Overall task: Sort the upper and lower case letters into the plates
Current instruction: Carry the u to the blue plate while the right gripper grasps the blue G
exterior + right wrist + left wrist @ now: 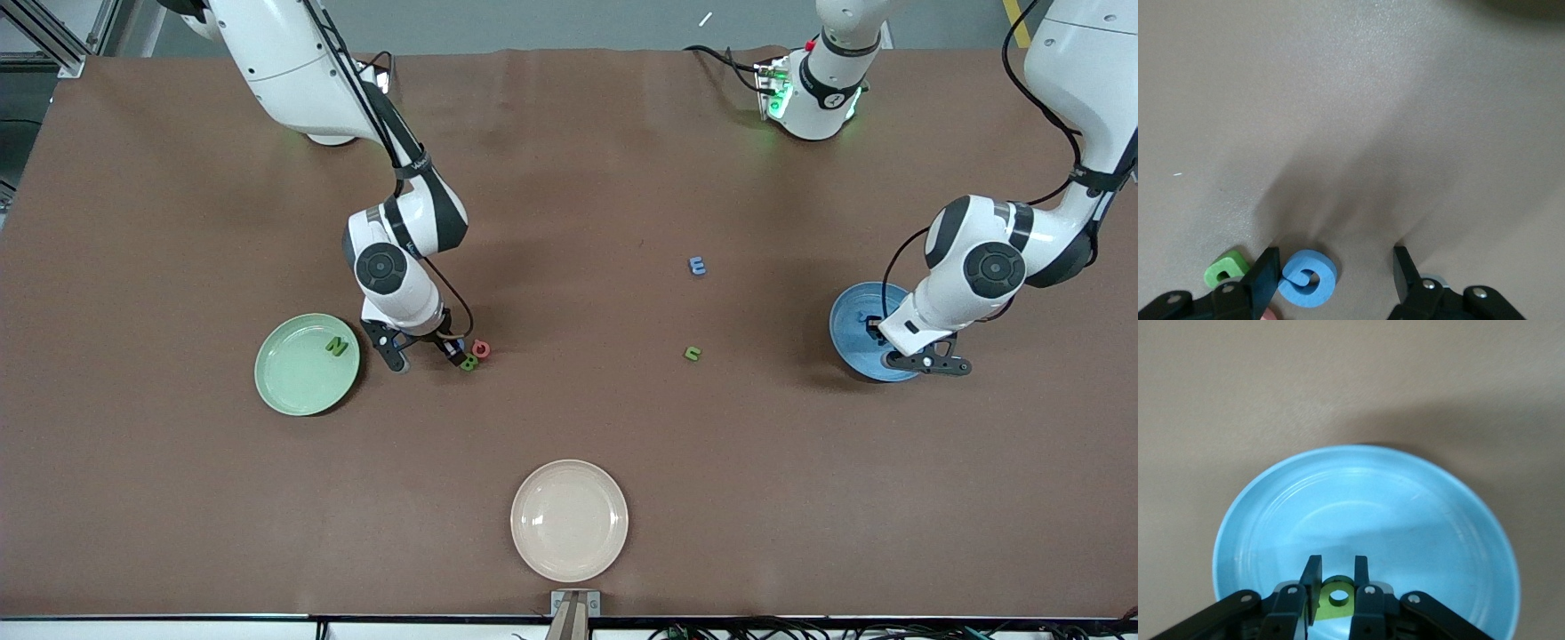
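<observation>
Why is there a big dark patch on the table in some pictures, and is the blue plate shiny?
Right wrist view: the dark patch is shadow fanning out from the right gripper around the blue letter. Left wrist view: the blue plate shows soft pale glare and casts a shadow past its rim. Front view: even light, faint shadows under both arms.

We see one plate [293, 391] toward the right arm's end of the table with a letter N [336, 346] lying on it. Just beside it is a cluster of letters [475, 355], where the right gripper [428, 354] straddles one with its fingers apart. Toward the left arm's end we find a second plate [849, 324] under the left gripper [1336, 570], which pinches a held letter [1335, 599]. Between the two plates lie a letter E [698, 265] and, nearer the front camera, a small letter [693, 354], and a third plate [569, 520] lies nearest of all.
</observation>
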